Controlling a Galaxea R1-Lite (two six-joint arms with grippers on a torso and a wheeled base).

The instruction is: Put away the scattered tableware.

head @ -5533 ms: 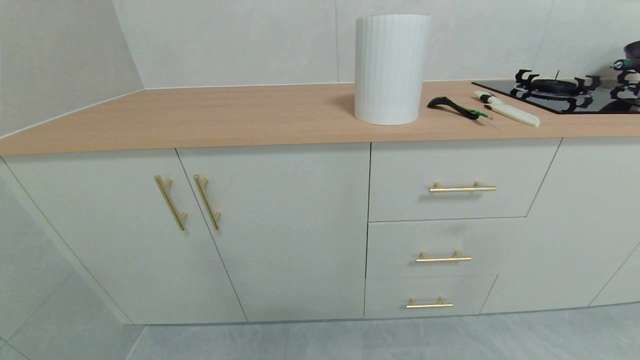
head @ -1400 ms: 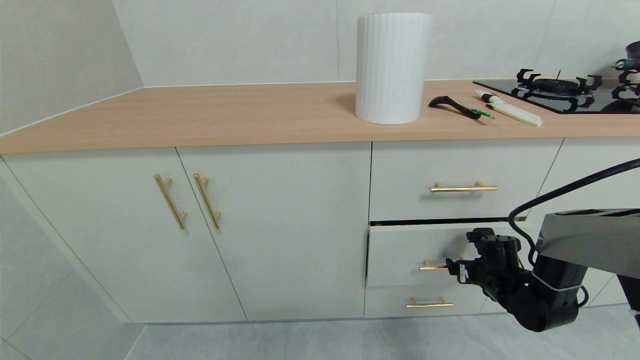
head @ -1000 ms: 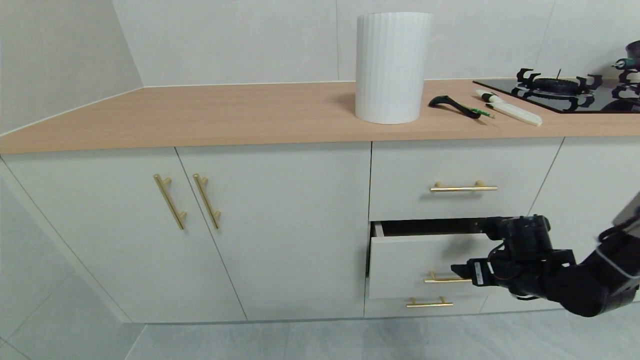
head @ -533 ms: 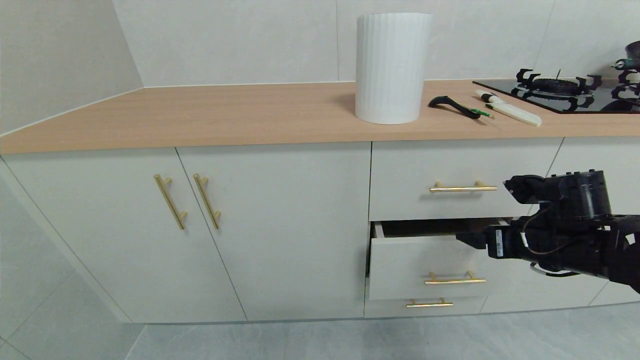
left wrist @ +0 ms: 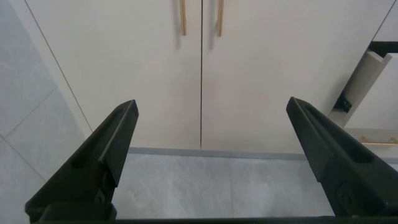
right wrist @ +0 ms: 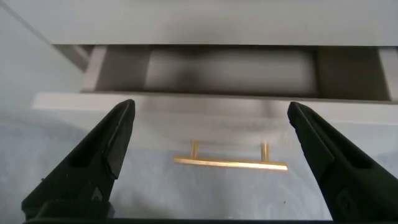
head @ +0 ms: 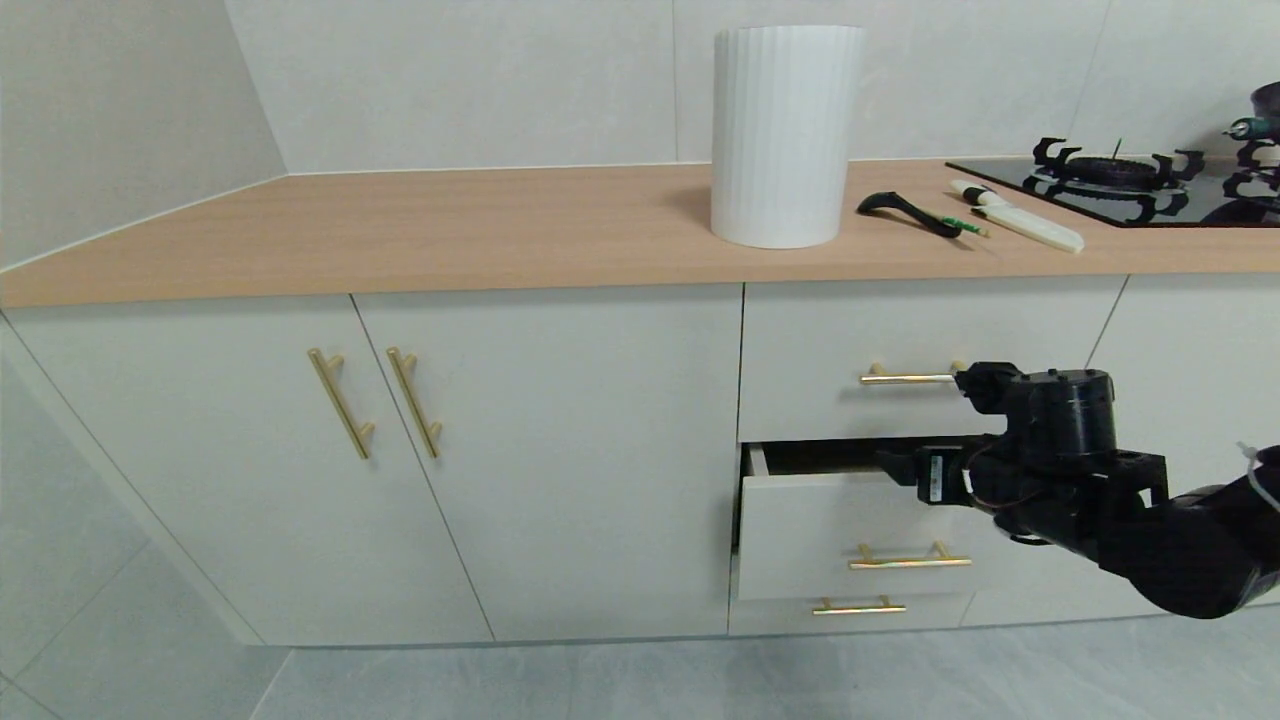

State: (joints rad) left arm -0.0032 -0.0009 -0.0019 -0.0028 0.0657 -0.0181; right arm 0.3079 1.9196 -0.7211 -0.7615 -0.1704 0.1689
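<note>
Jaws apart, right gripper (right wrist: 210, 112) faces open middle drawer (head: 840, 515); black spoon (head: 905, 213) and knife (head: 1015, 222) lie above, right end of counter (head: 450, 230), slanting toward front edge; right arm nearer.

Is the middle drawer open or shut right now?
Partly open: the middle drawer has its front jutting out from the cabinet, with a dark gap above it.

Middle drawer (head: 830, 520) now ajar, right gripper (right wrist: 209, 112) off its handle (head: 908, 561).

Three drawers (head: 830, 335), two cupboard doors (head: 580, 460)
</note>
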